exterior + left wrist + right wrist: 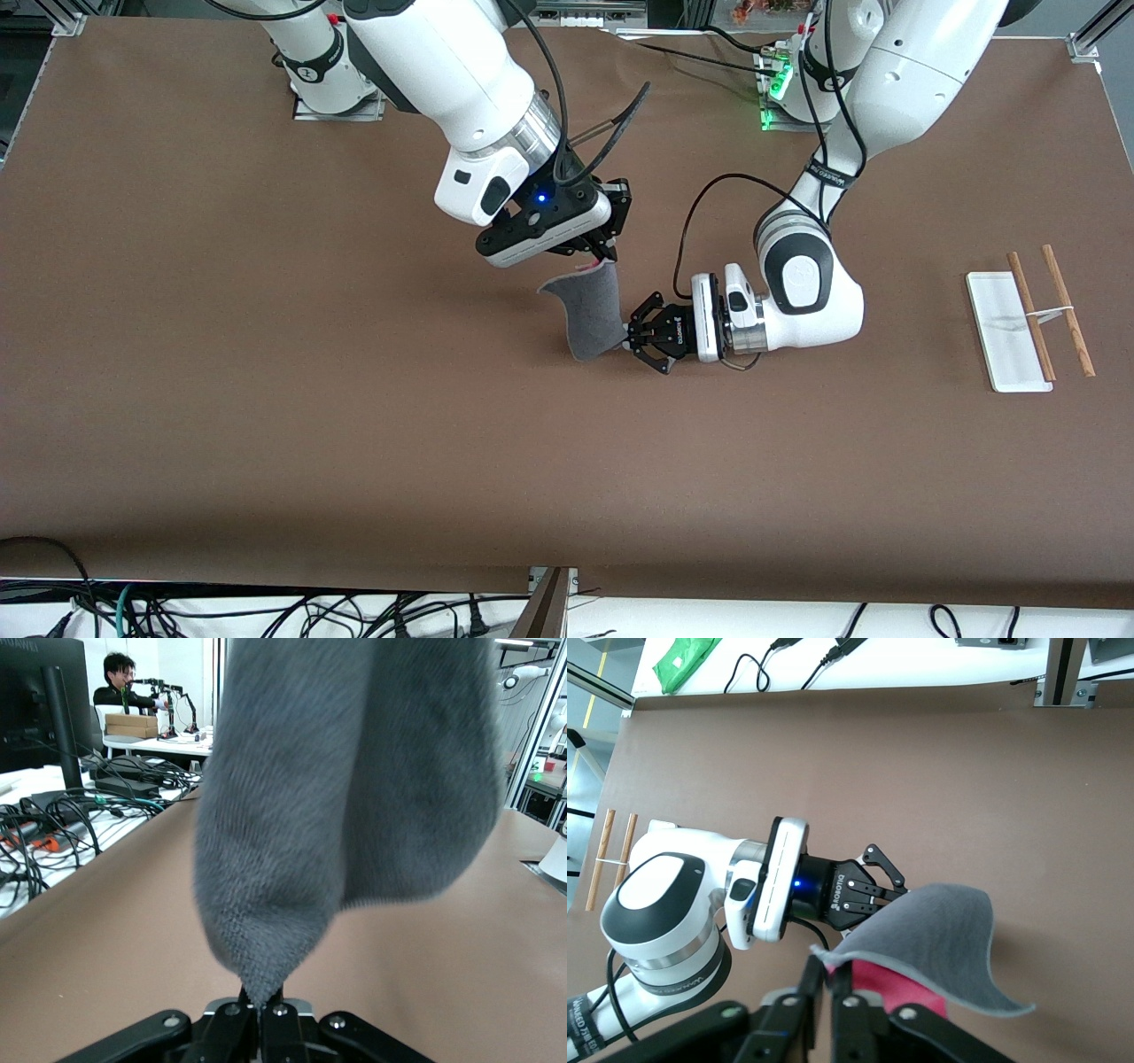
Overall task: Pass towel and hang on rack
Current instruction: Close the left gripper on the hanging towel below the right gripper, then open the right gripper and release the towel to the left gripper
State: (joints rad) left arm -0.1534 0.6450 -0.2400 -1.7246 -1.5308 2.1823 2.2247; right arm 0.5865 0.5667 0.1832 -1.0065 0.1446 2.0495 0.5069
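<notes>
The dark-grey towel (589, 310) hangs in the air over the middle of the table, stretched between both grippers, its pink-red reverse (895, 988) showing in the right wrist view. My left gripper (631, 335) lies level and is shut on the towel's lower corner (263, 988). My right gripper (604, 260) points down at the towel's top corner. Its fingers (811, 983) stand a narrow gap apart with the stitched edge lying between the tips. The rack (1032, 319), a white base with two brown rods, stands toward the left arm's end of the table.
The left arm's wrist (664, 904) lies low over the table between the towel and the rack (607, 859). Cables (266, 611) lie on a white desk beyond the table edge nearest the front camera.
</notes>
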